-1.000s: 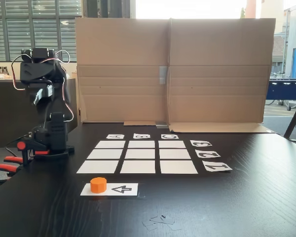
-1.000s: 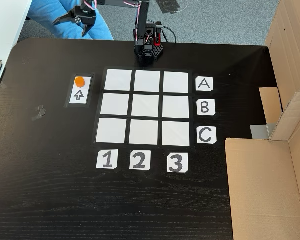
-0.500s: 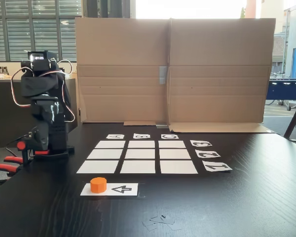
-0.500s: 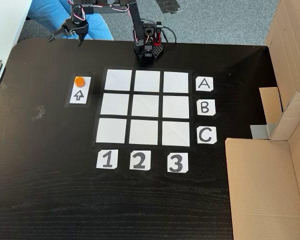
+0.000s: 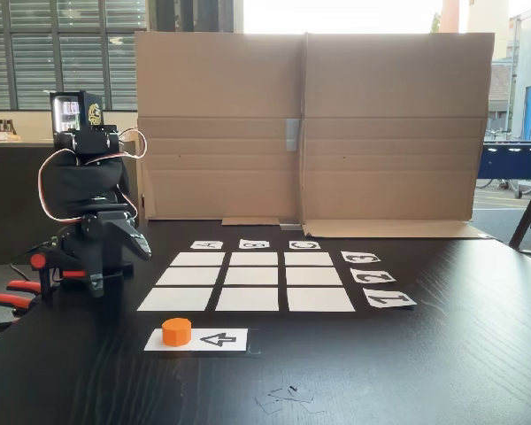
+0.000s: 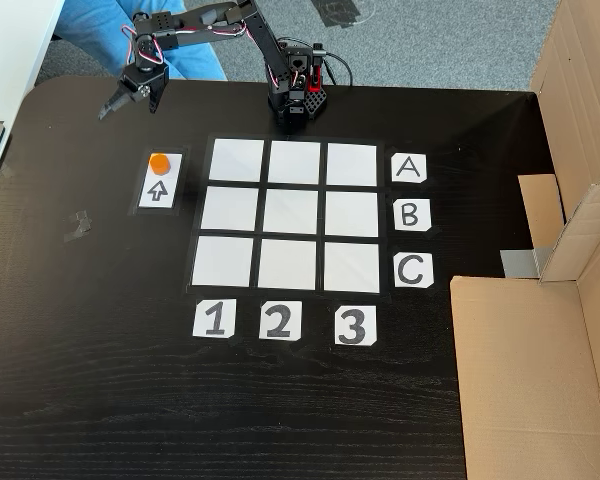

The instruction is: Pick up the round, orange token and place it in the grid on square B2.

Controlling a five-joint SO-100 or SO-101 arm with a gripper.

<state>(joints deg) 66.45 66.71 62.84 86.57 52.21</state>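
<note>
While the token (image 6: 159, 162) sits on the far end of the arrow strip (image 6: 161, 182), just left of the grid (image 6: 294, 214) in the view from above, the claw (image 6: 130, 104) hangs beyond that strip, above the dark worktop (image 6: 100, 330), its fingers spread apart and holding nothing. Square B2 (image 6: 293, 212), the grid's middle cell, lies bare.

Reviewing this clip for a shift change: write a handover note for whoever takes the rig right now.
Gripper: open, holding nothing, hanging above the table beyond the arrow strip.
Token: sits on the arrow strip's end, left of the grid in the top-down fixed view.
Square B2: bare.
Done: nothing placed yet.
Left: descend on the token, grasp, carry to B2, release.
</note>
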